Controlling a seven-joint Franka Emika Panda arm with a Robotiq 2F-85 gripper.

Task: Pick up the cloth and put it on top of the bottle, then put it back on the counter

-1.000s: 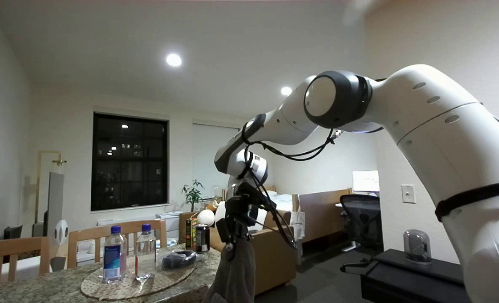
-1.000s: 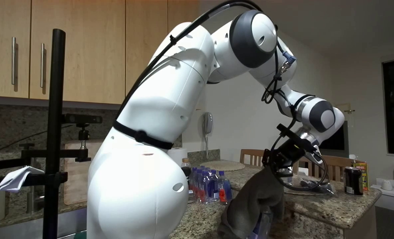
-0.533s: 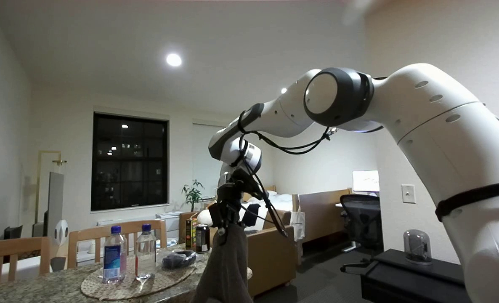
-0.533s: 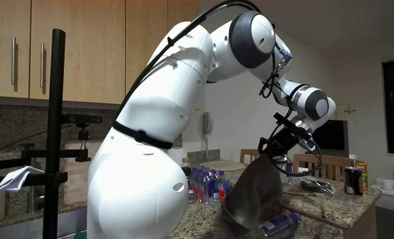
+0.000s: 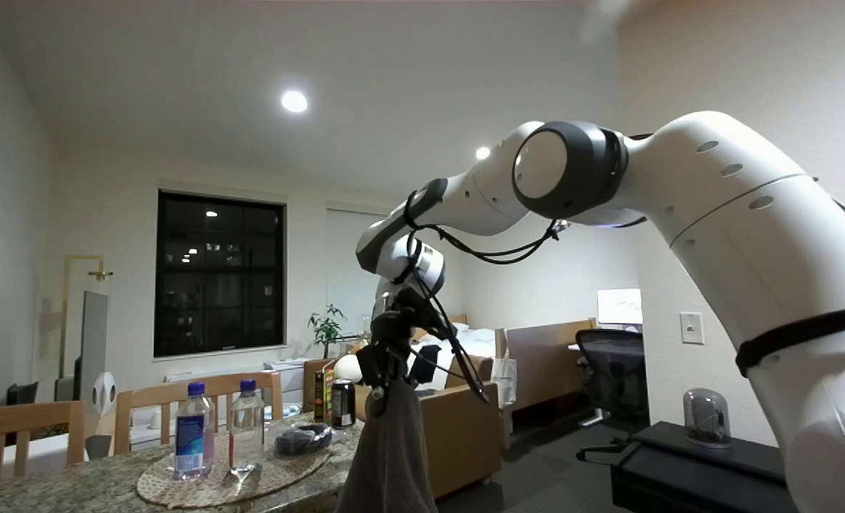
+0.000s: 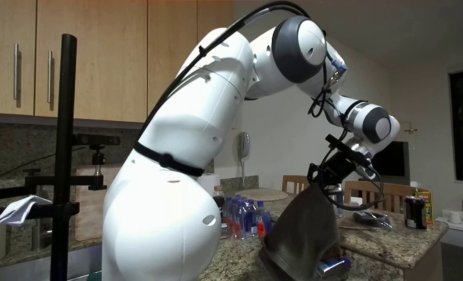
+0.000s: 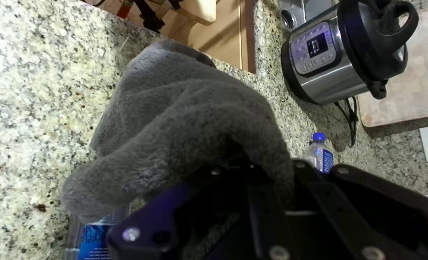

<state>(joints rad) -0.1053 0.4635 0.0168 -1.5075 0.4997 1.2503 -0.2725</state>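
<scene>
My gripper (image 6: 316,182) is shut on the top of a grey cloth (image 6: 303,230), which hangs down over the lower granite counter (image 6: 231,259). In the wrist view the cloth (image 7: 185,108) spreads from between the fingers (image 7: 302,180) over the counter. In an exterior view a bottle (image 6: 333,268) with a blue cap lies on its side by the cloth's lower edge, partly hidden by it. Its blue label also shows at the lower left of the wrist view (image 7: 93,240). In the other exterior view the cloth (image 5: 388,456) hangs below the gripper (image 5: 383,395), and this bottle is out of view.
A pack of bottles (image 6: 242,218) stands behind the cloth. The raised counter holds two bottles (image 5: 193,434), a bagged dark item (image 5: 301,438) and a can (image 6: 415,212). The wrist view shows a pressure cooker (image 7: 326,54) and another bottle (image 7: 318,155).
The bottle under the cloth has tipped from roughly upright onto its side. My gripper rose a little with the cloth, then shifted slightly back, and the cloth now covers more of the fallen bottle.
</scene>
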